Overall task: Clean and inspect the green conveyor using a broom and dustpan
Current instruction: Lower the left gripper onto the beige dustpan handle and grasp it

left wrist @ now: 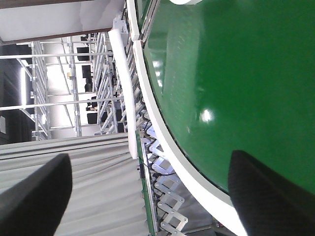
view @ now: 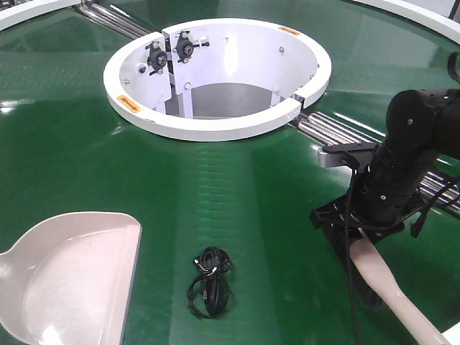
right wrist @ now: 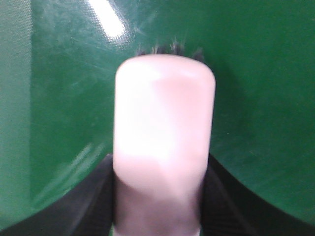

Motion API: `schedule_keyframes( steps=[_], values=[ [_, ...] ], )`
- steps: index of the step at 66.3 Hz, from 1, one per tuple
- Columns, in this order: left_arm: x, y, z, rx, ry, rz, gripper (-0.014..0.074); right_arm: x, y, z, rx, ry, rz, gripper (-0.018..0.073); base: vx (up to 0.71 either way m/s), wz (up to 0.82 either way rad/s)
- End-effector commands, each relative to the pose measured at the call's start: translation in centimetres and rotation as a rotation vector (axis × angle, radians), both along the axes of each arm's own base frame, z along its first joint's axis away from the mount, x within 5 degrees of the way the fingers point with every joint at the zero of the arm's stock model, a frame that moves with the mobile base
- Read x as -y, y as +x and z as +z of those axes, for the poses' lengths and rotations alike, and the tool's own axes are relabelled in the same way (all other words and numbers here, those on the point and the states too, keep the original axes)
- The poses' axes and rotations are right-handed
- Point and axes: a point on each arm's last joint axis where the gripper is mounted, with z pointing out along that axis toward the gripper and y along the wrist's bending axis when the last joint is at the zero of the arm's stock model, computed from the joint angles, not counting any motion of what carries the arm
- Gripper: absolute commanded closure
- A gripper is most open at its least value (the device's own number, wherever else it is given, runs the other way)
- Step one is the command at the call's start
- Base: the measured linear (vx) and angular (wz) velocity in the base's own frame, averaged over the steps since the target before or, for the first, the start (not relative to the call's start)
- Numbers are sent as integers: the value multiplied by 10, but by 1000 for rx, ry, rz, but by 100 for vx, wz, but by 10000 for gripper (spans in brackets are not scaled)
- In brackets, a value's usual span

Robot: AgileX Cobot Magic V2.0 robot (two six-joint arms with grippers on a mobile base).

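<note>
The green conveyor (view: 72, 158) fills the front view, with its white ring hub (view: 215, 126) at the back. The beige dustpan (view: 68, 277) lies flat on the belt at the lower left, with no gripper on it. At the right, my right gripper (view: 357, 228) points down, shut on the broom (view: 394, 290), whose beige handle slants toward the lower right. In the right wrist view the broom (right wrist: 165, 113) sits clamped between the black fingers (right wrist: 96, 201), dark bristles at its far end on the belt. My left gripper (left wrist: 147, 162) is open and empty, over the conveyor's (left wrist: 246, 73) white edge.
A coiled black cable (view: 210, 279) lies on the belt between the dustpan and the broom. Silver rollers (view: 338, 133) run in a seam from the hub toward my right arm. Beyond the belt edge are grey pleated covers (left wrist: 88, 196) and metal racking (left wrist: 64, 88).
</note>
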Motion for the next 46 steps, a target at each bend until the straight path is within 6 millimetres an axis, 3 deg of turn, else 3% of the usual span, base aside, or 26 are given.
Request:
schedule_keyframes(
  steps=[1, 16, 32, 46],
  values=[
    [2, 1, 16, 90, 11, -22, 5, 1, -2, 21, 65, 23, 3, 568, 0, 0],
    [-2, -2, 8, -2, 10, 15, 5, 1, -2, 21, 65, 23, 3, 568, 0, 0],
    [-11, 9, -24, -458, 10, 156, 5, 1, -2, 21, 65, 23, 3, 568, 0, 0],
    [-18, 30, -28, -778, 46, 275, 5, 1, -2, 21, 65, 23, 3, 568, 0, 0]
  ],
)
